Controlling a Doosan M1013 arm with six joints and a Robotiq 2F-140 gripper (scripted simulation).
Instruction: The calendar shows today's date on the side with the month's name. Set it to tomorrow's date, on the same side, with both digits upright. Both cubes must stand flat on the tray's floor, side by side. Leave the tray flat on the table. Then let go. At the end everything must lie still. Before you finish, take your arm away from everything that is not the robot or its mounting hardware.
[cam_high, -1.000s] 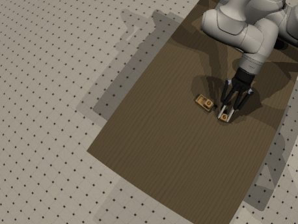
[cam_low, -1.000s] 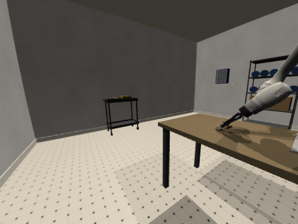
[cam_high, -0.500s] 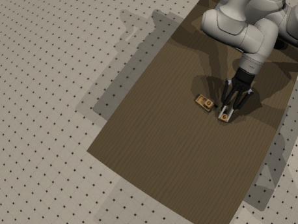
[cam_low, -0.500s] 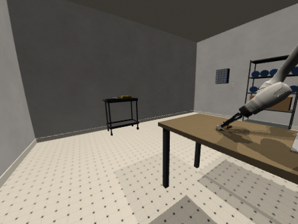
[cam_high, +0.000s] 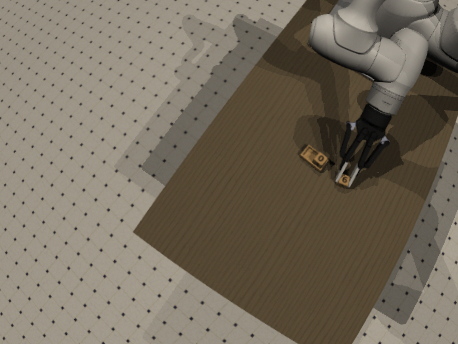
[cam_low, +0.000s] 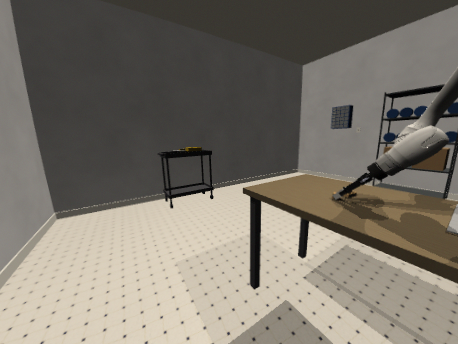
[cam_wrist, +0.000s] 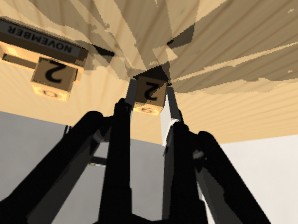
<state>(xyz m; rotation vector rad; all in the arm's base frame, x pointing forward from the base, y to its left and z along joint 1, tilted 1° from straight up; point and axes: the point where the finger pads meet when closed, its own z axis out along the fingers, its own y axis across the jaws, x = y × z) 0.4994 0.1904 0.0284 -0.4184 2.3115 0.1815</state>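
Note:
A small wooden calendar tray (cam_high: 314, 157) lies flat on the brown table and holds one digit cube (cam_high: 321, 159) with 0 on its top. In the wrist view the tray's side reads NOVEMBER (cam_wrist: 44, 40), and the cube in it (cam_wrist: 54, 75) shows a 2. My gripper (cam_high: 346, 176) is shut on the second cube (cam_high: 344, 179), which stands on the table just right of the tray, apart from it, with 6 on top. In the wrist view this cube (cam_wrist: 149, 93) sits between my fingertips and shows a 2. The arm's far view shows my gripper (cam_low: 342, 194) low at the table.
The table's right edge lies some way right of my gripper. A black cart (cam_low: 186, 173) stands by the far wall and a shelf rack (cam_low: 419, 140) stands behind the table.

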